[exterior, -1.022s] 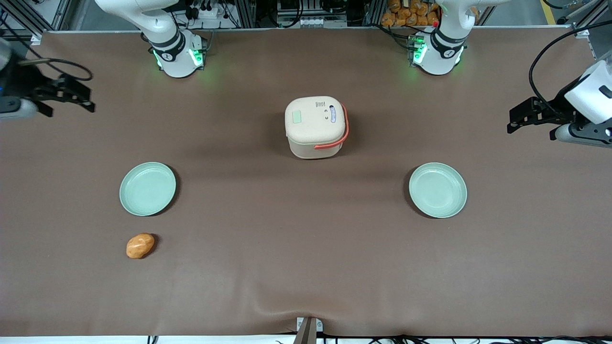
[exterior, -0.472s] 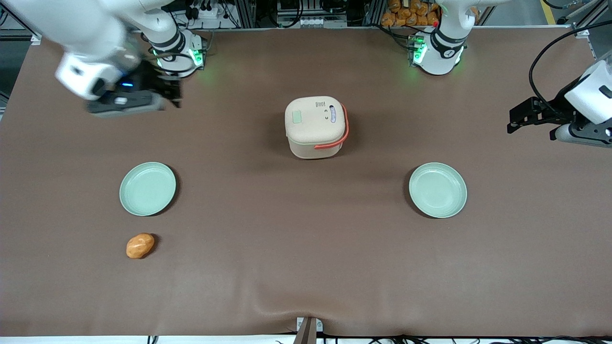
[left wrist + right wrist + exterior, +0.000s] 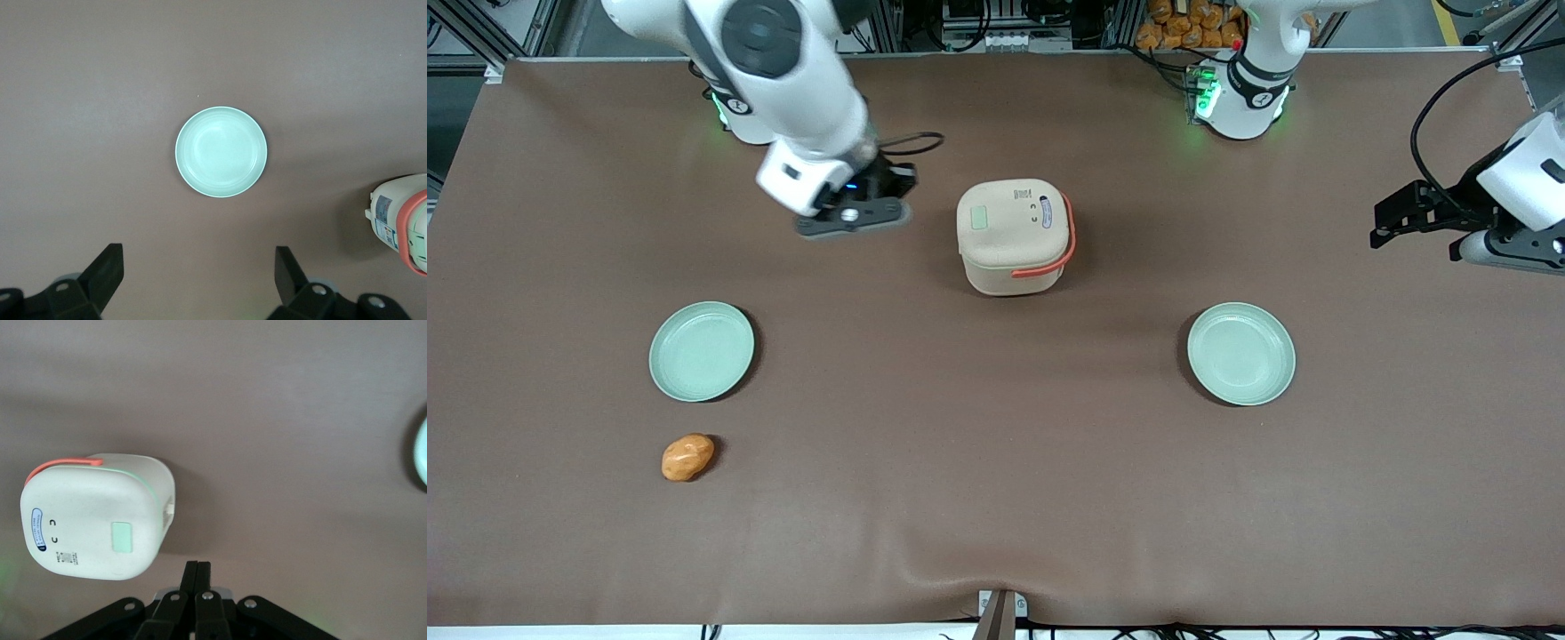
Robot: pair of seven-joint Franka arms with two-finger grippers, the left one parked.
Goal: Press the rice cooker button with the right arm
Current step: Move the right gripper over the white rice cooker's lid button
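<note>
The cream rice cooker (image 3: pixel 1012 236) stands lid closed in the middle of the table, its coral-orange handle (image 3: pixel 1069 233) folded down along one side. A pale green rectangular button (image 3: pixel 979 218) sits on the lid, and it also shows in the right wrist view as the button (image 3: pixel 123 537) on the cooker (image 3: pixel 93 513). My right arm's gripper (image 3: pixel 860 206) hovers above the table just beside the cooker, toward the working arm's end, not touching it. The gripper (image 3: pixel 198 568) is shut, fingers pressed together with nothing between them.
Two pale green plates lie nearer the front camera than the cooker: one plate (image 3: pixel 702 350) toward the working arm's end, the other plate (image 3: pixel 1240 353) toward the parked arm's end. An orange-brown lump (image 3: pixel 687 457) lies nearer the camera than the first plate.
The right arm has swung in from the working arm's end of the table and now hangs close beside the cooker. The cooker, plates and lump have not moved.
</note>
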